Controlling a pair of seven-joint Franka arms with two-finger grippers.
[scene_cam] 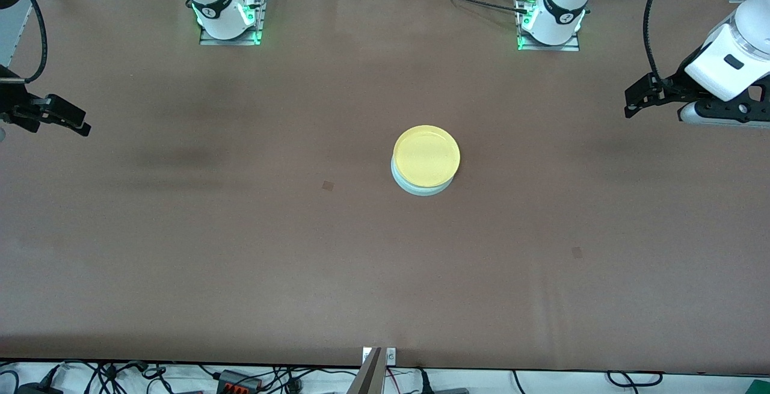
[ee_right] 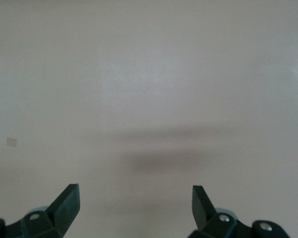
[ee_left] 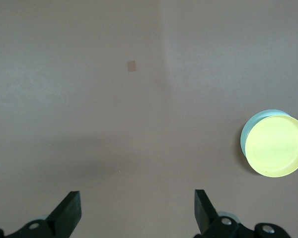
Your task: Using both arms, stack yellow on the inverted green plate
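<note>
The yellow plate [scene_cam: 426, 155] lies on top of the pale green plate [scene_cam: 421, 188] at the middle of the table; only a thin crescent of green shows under it. The left wrist view shows the same stack, yellow plate [ee_left: 277, 146] over green plate [ee_left: 249, 130]. My left gripper [scene_cam: 631, 100] hangs open and holds nothing, over the table at the left arm's end. In its own view the left gripper [ee_left: 137, 214] has bare table between its fingers. My right gripper [scene_cam: 81, 124] is open and holds nothing too, over the right arm's end; the right gripper [ee_right: 136, 207] sees only table.
Both arm bases [scene_cam: 227, 15] stand along the table edge farthest from the front camera. Two small darker patches [scene_cam: 328, 185] mark the brown table top. Cables and a power strip [scene_cam: 237, 379] lie past the table's near edge.
</note>
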